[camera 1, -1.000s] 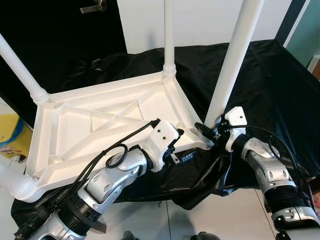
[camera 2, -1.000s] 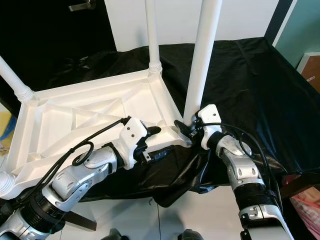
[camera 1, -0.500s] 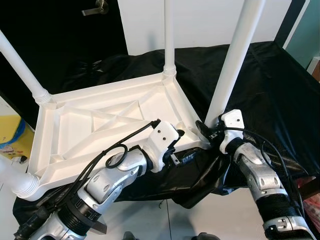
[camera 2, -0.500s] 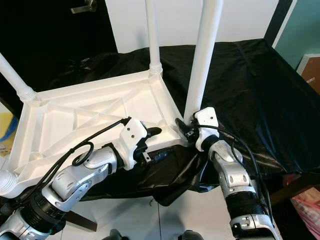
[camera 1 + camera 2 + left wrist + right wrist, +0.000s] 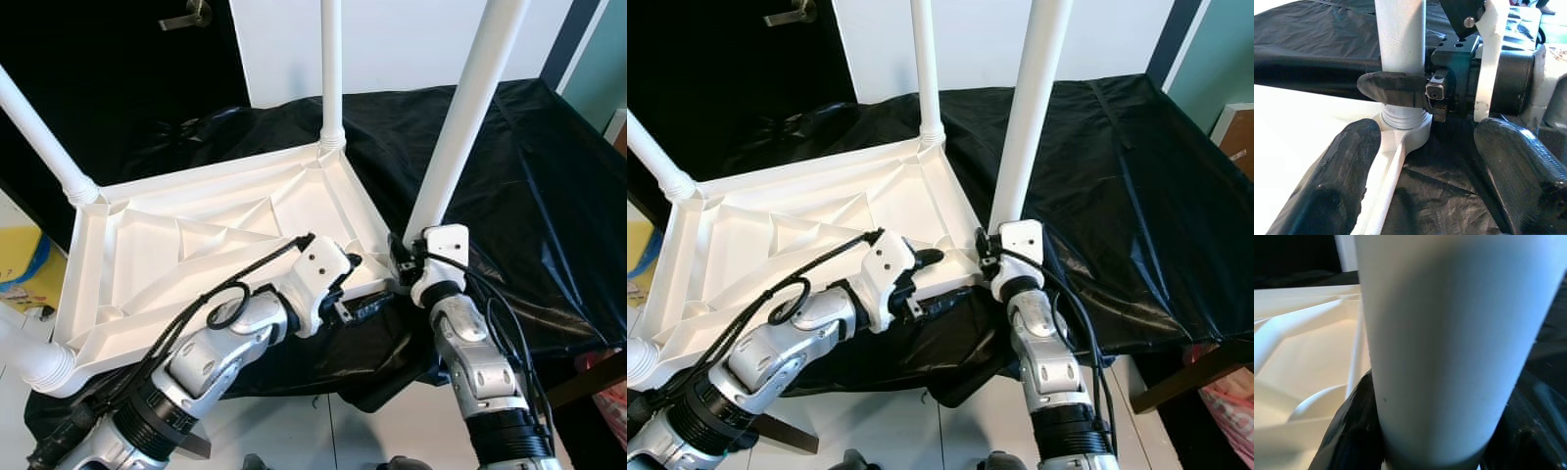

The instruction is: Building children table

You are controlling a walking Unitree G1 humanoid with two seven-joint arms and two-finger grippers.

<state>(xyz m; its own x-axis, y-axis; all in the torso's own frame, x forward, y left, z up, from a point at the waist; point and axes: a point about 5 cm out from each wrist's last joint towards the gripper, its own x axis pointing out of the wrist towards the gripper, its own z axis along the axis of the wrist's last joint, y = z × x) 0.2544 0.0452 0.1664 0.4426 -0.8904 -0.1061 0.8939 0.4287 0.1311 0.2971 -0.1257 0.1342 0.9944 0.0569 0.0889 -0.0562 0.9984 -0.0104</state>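
Two grippers: right gripper (image 5: pixel 404 257) clasps table leg (image 5: pixel 460 127), left gripper (image 5: pixel 345 274) spread

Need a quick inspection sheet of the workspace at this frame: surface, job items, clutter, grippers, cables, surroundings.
Surface: black cloth draped over a table.
Job's things: white tabletop lying upside down, legs pointing up; near-right leg seated in its corner socket.
Clutter: nothing seen.
Grippers: right gripper shut on the near-right leg at its base; left gripper open at the tabletop's near edge.
Cables: black cables looped along both arms.
Surroundings: white wall, dark door, tiled floor.
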